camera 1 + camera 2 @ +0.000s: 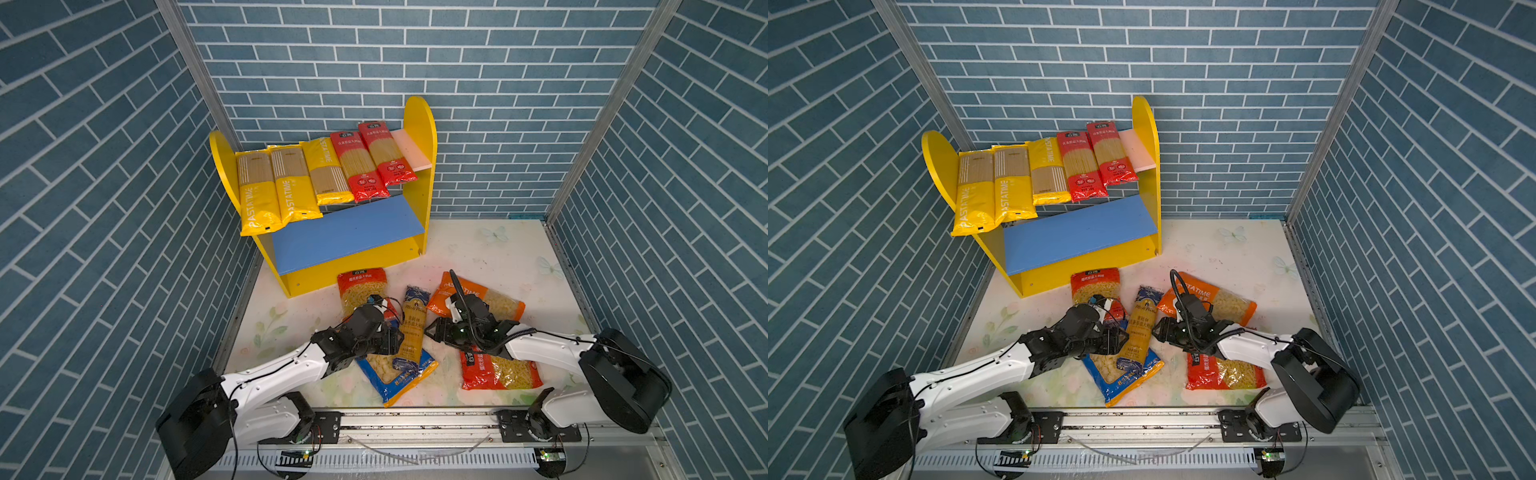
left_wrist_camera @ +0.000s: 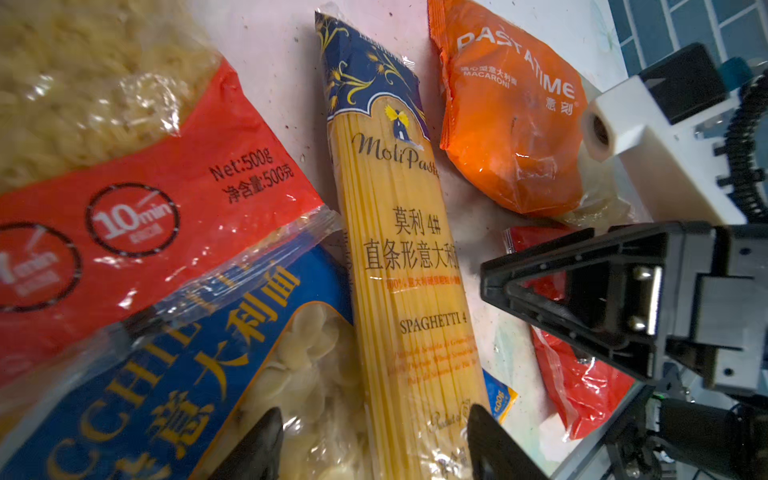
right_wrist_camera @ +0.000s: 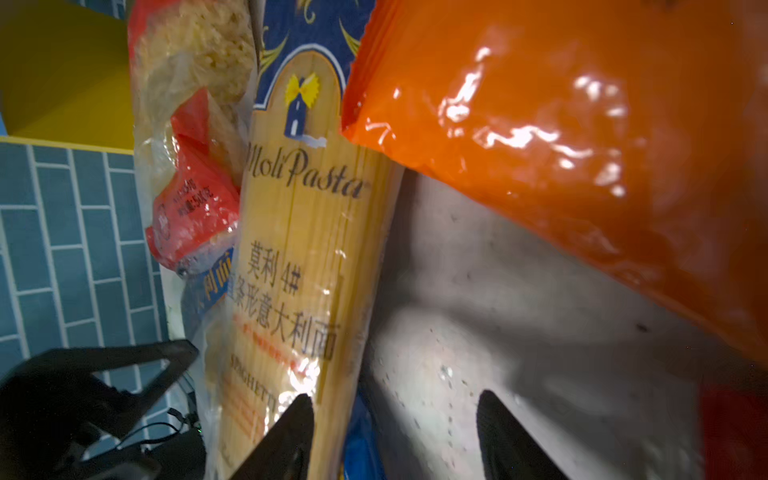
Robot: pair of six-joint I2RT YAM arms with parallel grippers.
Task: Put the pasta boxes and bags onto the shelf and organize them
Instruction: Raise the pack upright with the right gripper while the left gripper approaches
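- Near the front edge of the tabletop (image 1: 478, 257), in both top views, the spaghetti pack (image 1: 413, 328) (image 1: 1140, 328) lies between the two arms. Its long axis points toward the shelf (image 1: 349, 232).
- Left wrist: the left jaws are open and straddle the pack (image 2: 399, 249) across its width, not yet clamped.
- Right wrist: the right jaws gape empty over bare tabletop, with the pack (image 3: 299, 249) beside one tip.

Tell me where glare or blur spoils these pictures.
Right wrist view: the orange bag is soft and streaked with white glare. Left wrist view: the spaghetti pack prints sharp, the red bag blurs toward the frame edge. In both top views, light is even and the shelf looks sharp.
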